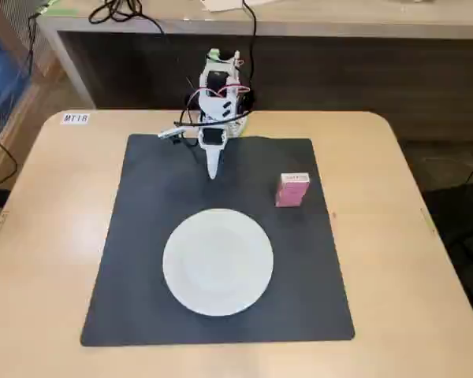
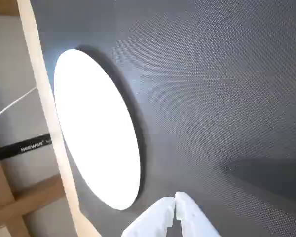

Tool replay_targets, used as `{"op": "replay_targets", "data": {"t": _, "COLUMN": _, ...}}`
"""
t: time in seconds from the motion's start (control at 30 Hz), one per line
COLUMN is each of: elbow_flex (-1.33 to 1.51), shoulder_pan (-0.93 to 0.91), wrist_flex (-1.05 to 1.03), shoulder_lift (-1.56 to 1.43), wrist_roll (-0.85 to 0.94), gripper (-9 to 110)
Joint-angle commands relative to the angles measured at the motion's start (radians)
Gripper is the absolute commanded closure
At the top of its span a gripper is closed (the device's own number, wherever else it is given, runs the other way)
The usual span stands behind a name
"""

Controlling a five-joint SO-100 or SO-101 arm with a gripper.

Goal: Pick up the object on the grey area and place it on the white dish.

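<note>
**One pink box, apart from the closed fingers**

One small pink box (image 1: 292, 190) with a white label on top stands upright on the dark grey mat (image 1: 142, 260), which lies on the pale wooden surface (image 1: 47, 236). In the fixed view it sits at about two o'clock from the white plate (image 1: 217, 262). The fingers (image 1: 213, 168) are pressed together, gripping nothing, pointing down over the mat; the box lies at about four o'clock from them, well apart. The wrist view shows the plate (image 2: 96, 128) but not the box.

Label text on pink box (image 1: 292, 190) illegible
</note>
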State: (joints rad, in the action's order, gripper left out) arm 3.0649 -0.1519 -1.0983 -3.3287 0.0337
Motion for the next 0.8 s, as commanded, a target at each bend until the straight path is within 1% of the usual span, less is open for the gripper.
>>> {"op": "replay_targets", "data": {"t": 0.0, "elbow_flex": 0.014, "shoulder_pan": 0.110, "wrist_flex": 0.067, "shoulder_lift": -0.023, "wrist_roll": -0.052, "gripper": 101}}
{"op": "replay_targets", "data": {"t": 0.33, "elbow_flex": 0.012, "shoulder_pan": 0.129, "wrist_flex": 0.067, "shoulder_lift": -0.023, "wrist_roll": -0.032, "gripper": 101}}
{"op": "replay_targets", "data": {"t": 0.43, "elbow_flex": -0.035, "shoulder_pan": 0.175, "wrist_flex": 0.051, "shoulder_lift": -0.023, "wrist_roll": 0.014, "gripper": 101}}
{"op": "replay_targets", "data": {"t": 0.53, "elbow_flex": -0.261, "shoulder_pan": 0.173, "wrist_flex": 0.011, "shoulder_lift": 0.046, "wrist_roll": 0.046, "gripper": 102}}
{"op": "replay_targets", "data": {"t": 0.6, "elbow_flex": -0.495, "shoulder_pan": 0.166, "wrist_flex": -0.008, "shoulder_lift": 0.218, "wrist_roll": 0.078, "gripper": 102}}
{"op": "replay_targets", "data": {"t": 0.7, "elbow_flex": -0.913, "shoulder_pan": 0.196, "wrist_flex": -0.120, "shoulder_lift": 0.546, "wrist_roll": 0.127, "gripper": 102}}
{"op": "replay_targets", "data": {"t": 0.77, "elbow_flex": -1.123, "shoulder_pan": 0.239, "wrist_flex": -0.170, "shoulder_lift": 0.673, "wrist_roll": 0.127, "gripper": 102}}
